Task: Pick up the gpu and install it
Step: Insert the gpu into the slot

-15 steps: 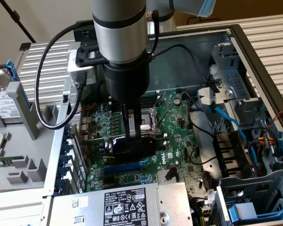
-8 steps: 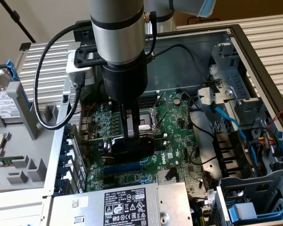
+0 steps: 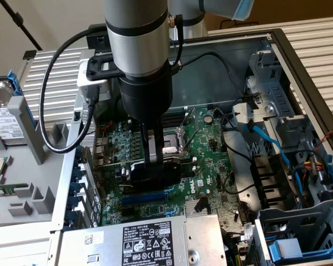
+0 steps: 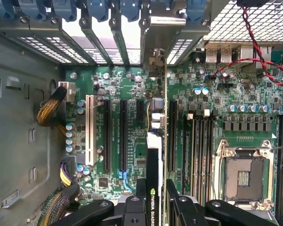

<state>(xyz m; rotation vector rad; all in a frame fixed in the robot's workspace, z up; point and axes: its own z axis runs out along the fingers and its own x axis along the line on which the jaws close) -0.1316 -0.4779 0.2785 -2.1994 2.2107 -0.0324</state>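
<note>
An open computer case (image 3: 299, 61) is pictured with its green motherboard (image 3: 211, 149) exposed and a robot arm reaching down into it. The end effector (image 3: 154, 160) is clamped on the graphics card (image 3: 134, 169), with its two fingers (image 4: 140, 188) pressed against opposite faces of the card. The card is held on edge directly beneath the end effector, low over the motherboard; whether its lower edge is seated in a slot cannot be told. In the wrist view, the card's silver end bracket (image 4: 161, 33) is shown at the case's rear slot covers, at the end far from the end effector. Long black expansion slots (image 4: 123, 136) are seen on either side of the card. An empty processor socket (image 4: 244, 176) is visible just beside the end effector, and a power supply (image 3: 144, 241) is seen near it.
</note>
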